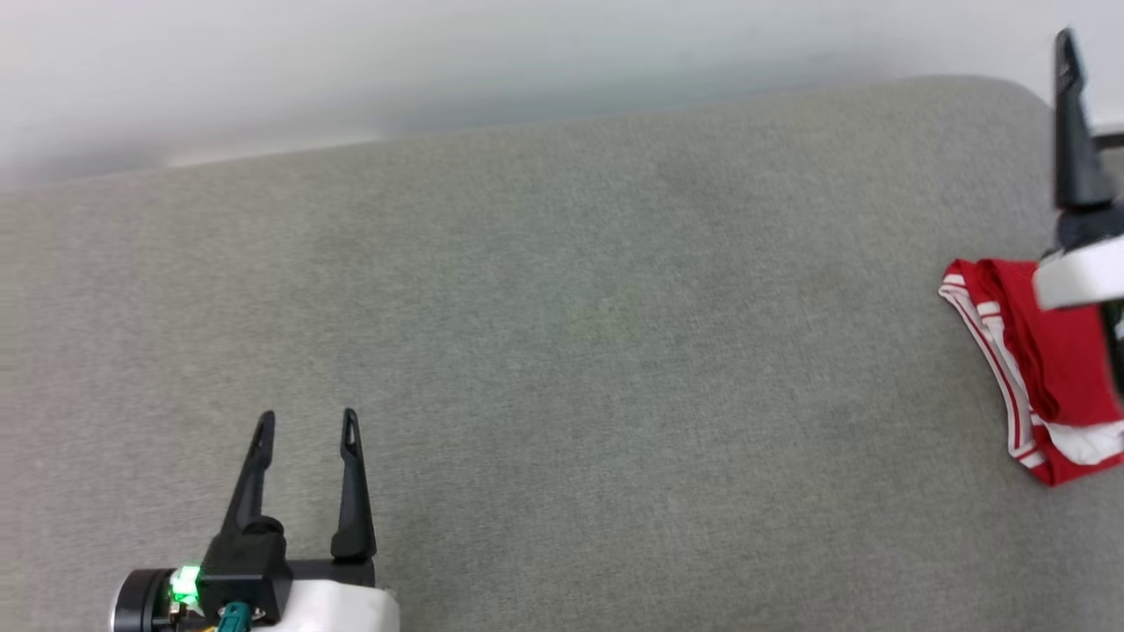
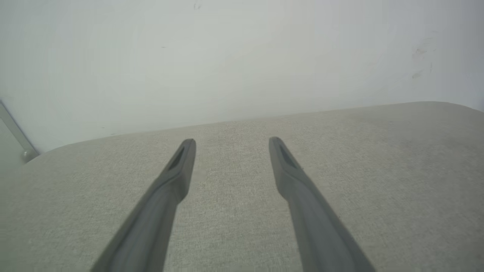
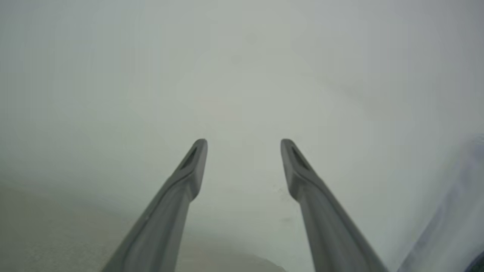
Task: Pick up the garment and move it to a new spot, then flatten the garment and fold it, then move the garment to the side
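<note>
Your left claw [image 1: 307,416] hovers low over the near left part of the grey cushion [image 1: 562,351], its two fingers spread wide with nothing between them; the left wrist view shows the same gap, with bare cushion beyond. Your right claw [image 3: 244,141] is spread just as wide and is also empty. Its wrist view looks mostly at the pale wall [image 3: 242,56], and in the head view one dark finger [image 1: 1073,132] points up at the far right edge. The garment [image 1: 1054,369] lies at the right edge of the cushion as a compact red bundle, with striped trim along its left side and a strip of white at its near end. The pale cuff [image 1: 1076,281] of your right arm hangs over it, and part of it runs out of the picture. Neither claw touches it. From its tight shape and its place well off to the side, you are probably at the end of the job: moved, flattened, folded and set aside. You cannot confirm how neat the fold is, since the chest print is hidden and the bundle's right part is cut off.
</note>
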